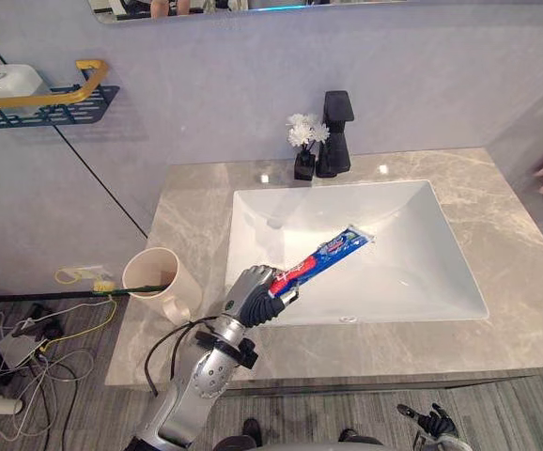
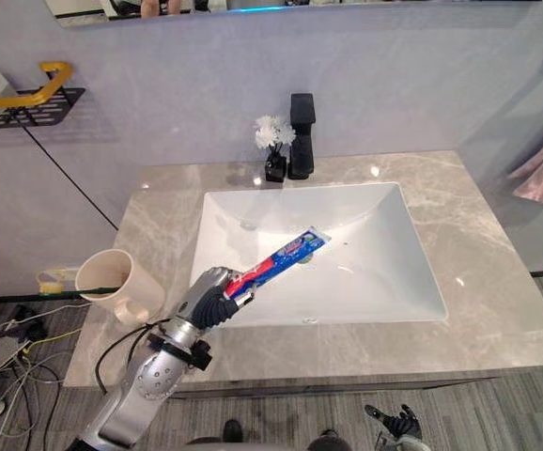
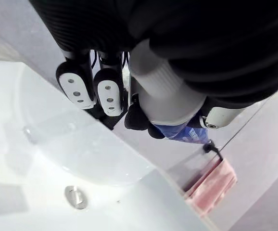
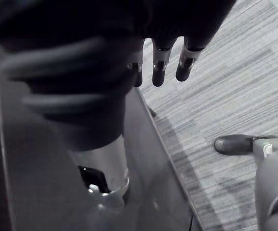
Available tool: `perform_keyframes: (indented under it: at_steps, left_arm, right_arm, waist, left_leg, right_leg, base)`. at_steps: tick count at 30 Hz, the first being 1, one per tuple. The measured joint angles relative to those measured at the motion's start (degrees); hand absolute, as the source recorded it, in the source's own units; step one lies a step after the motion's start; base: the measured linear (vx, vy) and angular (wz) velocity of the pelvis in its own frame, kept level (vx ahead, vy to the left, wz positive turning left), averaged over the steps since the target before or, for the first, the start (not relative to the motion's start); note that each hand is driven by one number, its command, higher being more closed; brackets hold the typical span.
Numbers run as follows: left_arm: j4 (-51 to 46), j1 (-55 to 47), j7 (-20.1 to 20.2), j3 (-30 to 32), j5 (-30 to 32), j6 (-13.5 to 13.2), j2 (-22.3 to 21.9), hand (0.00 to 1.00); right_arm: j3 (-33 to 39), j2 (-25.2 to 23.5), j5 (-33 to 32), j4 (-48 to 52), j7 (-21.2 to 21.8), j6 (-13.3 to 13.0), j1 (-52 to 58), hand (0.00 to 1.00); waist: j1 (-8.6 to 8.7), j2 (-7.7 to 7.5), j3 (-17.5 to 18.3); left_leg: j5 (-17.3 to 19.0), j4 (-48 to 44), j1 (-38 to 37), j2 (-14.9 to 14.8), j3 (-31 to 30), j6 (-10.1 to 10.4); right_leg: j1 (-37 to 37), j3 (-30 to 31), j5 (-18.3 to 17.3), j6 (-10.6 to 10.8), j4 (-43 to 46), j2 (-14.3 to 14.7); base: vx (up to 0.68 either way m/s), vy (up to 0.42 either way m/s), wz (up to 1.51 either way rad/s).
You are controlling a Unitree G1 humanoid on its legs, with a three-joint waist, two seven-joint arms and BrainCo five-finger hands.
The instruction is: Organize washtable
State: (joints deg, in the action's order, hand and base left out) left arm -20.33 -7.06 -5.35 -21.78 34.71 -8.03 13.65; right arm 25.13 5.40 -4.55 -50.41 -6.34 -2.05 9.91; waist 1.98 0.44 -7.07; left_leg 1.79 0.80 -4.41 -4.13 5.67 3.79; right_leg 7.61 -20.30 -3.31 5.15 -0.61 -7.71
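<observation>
**Left hand (image 1: 253,296) grips toothpaste tube (image 1: 333,254) over the sink (image 1: 441,282)**

Clenched round the tube's near end, the left hand sits above the sink's near-left rim — the tube slants far-right over the white basin. 1 beige cup (image 1: 159,282) stands just left of the hand on the marble counter (image 1: 497,338). Black faucet (image 1: 335,132) and white flowers (image 1: 304,141) stand at the far edge. Right hand (image 1: 431,420) hangs low, near right — fingers relaxed.

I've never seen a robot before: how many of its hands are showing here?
2. The left hand grips a toothpaste tube over the sink; the right hand hangs open below the counter front edge.
</observation>
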Motion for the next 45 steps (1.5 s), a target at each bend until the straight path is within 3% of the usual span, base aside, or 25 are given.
perform_keyframes:
  at_steps: [14, 18, 25, 30, 34, 38, 39, 42, 45]
  left_arm:
    - [-7.4, -1.1, -1.4, 2.0, -3.2, -0.7, -2.4, 1.00]
    - [-7.4, -1.1, -1.3, 2.1, -3.2, -0.7, -3.4, 1.00]
    - [-7.4, -1.1, -0.8, 2.1, -3.2, -0.8, -4.2, 1.00]
    - [-7.4, -1.0, 0.2, 1.5, -3.1, -1.0, -4.1, 1.00]
    - [-7.4, -0.8, 0.7, -0.1, -3.1, -1.1, -4.1, 1.00]
    - [-7.6, -0.7, 1.6, -0.7, -3.1, -1.1, -4.0, 1.00]
    - [-8.1, -0.7, 1.6, -1.0, -3.1, -1.0, -3.9, 1.00]
    - [-9.5, -0.2, 1.6, -2.1, -3.2, -1.1, -3.8, 1.00]
    - [-9.6, 1.7, 1.6, -4.3, -4.4, -1.3, -3.8, 1.00]
  right_arm:
    - [4.8, -0.6, 3.1, 19.0, -1.2, 0.0, 3.2, 0.00]
    - [8.0, -0.5, 6.2, 31.8, -1.2, 1.3, 5.7, 0.00]
    - [13.6, 0.3, 11.8, 55.2, -0.7, 1.3, 9.6, 0.00]
    - [13.5, 0.6, 13.8, 65.3, 1.1, 0.7, 10.6, 0.00]
    - [13.0, 1.1, 14.3, 71.8, 1.6, -0.2, 10.3, 0.00]
    - [8.5, 4.5, 13.8, 73.9, 1.6, -2.4, 8.3, 0.00]
    - [4.8, 5.6, 12.4, 73.9, 1.7, -3.7, 6.3, 0.00]
    - [-4.0, 7.3, 10.2, 73.6, 1.8, -4.6, 1.4, 0.00]
    - [-11.3, 8.6, 7.1, 73.4, 4.3, -6.6, -3.0, 0.00]
  waist:
    - [0.25, -1.26, 2.2]
    - [0.29, -1.40, 2.2]
    - [1.17, -2.33, 2.7]
    - [1.28, -3.49, 3.6]
    - [1.01, -3.52, 3.6]
    - [0.86, -3.54, 3.6]
    - [0.79, -3.50, 3.7]
    - [0.19, -3.41, 3.7]
    - [-0.92, -3.28, 3.8]
  left_leg:
    - [0.6, -0.9, 0.2, -0.2, 2.3, -0.2]
    - [0.6, -0.9, 0.1, -0.1, 2.4, -0.2]
    - [1.5, -1.8, -0.3, -0.4, 3.6, -0.1]
    - [1.6, -1.9, -0.2, -0.4, 3.7, -0.1]
    - [1.7, -1.9, -0.1, -0.3, 3.6, -0.2]
    - [1.8, -2.4, 0.1, -0.3, 3.3, -0.2]
    - [2.1, -3.1, 0.7, -0.4, 3.0, -0.2]
    - [2.1, -3.3, 1.0, -0.3, 2.3, -0.3]
    - [2.0, -3.7, 2.0, 0.0, 0.8, -0.4]
  right_leg:
    - [-1.8, 2.5, 0.2, 0.2, 1.3, -0.2]
    - [-1.8, 2.8, 0.4, 0.3, 1.3, -0.3]
    - [-1.9, 4.0, 0.6, 0.3, 1.3, -0.1]
    - [-1.9, 4.1, 0.6, 0.3, 1.3, 0.0]
    - [-1.9, 4.0, 0.6, 0.3, 1.3, -0.2]
    - [-1.9, 3.8, 0.6, 0.3, 1.4, -0.2]
    - [-1.9, 3.6, 0.6, 0.3, 1.4, -0.2]
    - [-1.8, 3.0, 0.6, 0.3, 1.5, -0.3]
    - [-1.8, 1.5, 0.6, 0.3, 1.5, -0.5]
  base:
    - [-0.02, 0.013, -0.09]
    - [-0.01, 0.006, -0.02]
    - [-0.01, 0.006, -0.09]
    - [0.00, -0.001, -0.02]
    - [0.00, 0.000, 0.00]
    - [-0.01, 0.000, 0.02]
    - [-0.04, -0.002, 0.08]
    - [-0.02, -0.001, 0.11]
    - [-0.01, 0.001, 0.24]
